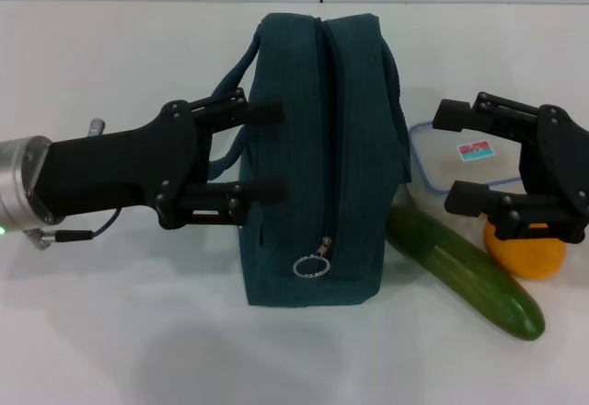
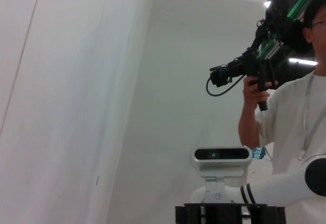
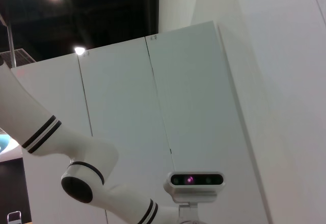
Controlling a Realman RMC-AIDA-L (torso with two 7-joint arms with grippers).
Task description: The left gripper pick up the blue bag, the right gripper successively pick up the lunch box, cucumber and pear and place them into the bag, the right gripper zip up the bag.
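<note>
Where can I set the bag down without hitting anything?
Bare table lies in front of the left end effector and the blue bag, and behind that end effector. Right of the bag is crowded: lunch box, cucumber, pear, right end effector.

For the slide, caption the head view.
Open left pincer at the zipped bag; open right pincer over lunch box, cucumber, pear.

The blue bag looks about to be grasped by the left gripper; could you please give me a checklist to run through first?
1. Left gripper open, fingers level with the blue bag side: ok.
2. Handle loop between the fingers: cannot tell.
3. Bag zipped shut, ring pull at the near end: not ok for loading.
4. Right gripper open, clear of the bag: ok.
5. Lunch box, cucumber, pear on the table beside the bag: ok.
</note>
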